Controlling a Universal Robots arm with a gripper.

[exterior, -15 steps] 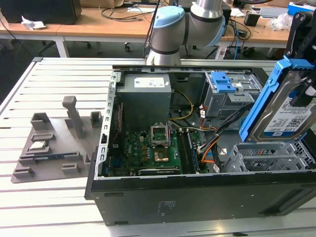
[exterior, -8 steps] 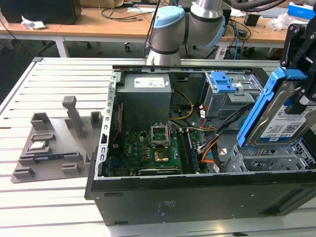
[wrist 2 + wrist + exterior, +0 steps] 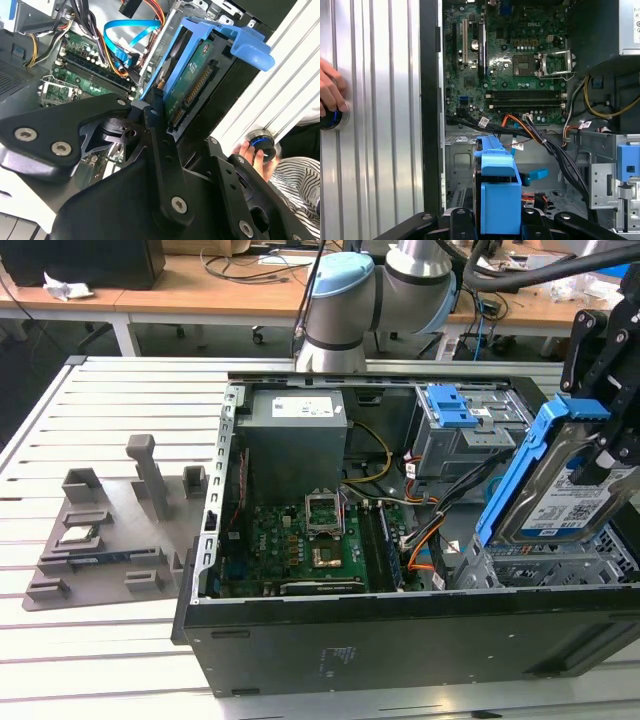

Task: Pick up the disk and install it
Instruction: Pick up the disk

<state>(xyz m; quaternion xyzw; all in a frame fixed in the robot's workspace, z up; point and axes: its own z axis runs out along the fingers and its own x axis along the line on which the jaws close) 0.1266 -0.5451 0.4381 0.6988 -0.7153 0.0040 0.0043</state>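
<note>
The disk (image 3: 565,495) is a silver hard drive with a blue-and-white label in a blue carrier frame (image 3: 520,465). It hangs tilted over the metal bay (image 3: 545,560) at the open computer case's corner, on the exterior view's right. My black gripper (image 3: 607,440) is shut on its upper end. The second wrist view shows the disk's green circuit-board underside (image 3: 192,85) and one black finger (image 3: 161,150) against the carrier. In the first wrist view the blue carrier (image 3: 497,192) sits between the fingers, above the case floor.
The case holds a motherboard (image 3: 310,540), a power supply (image 3: 295,435), cable bundles (image 3: 540,137) and a grey drive cage with a blue latch (image 3: 455,420). A grey fixture tray (image 3: 100,560) carries a processor chip (image 3: 78,536). A person's hand (image 3: 330,95) rests on a round button beside the case.
</note>
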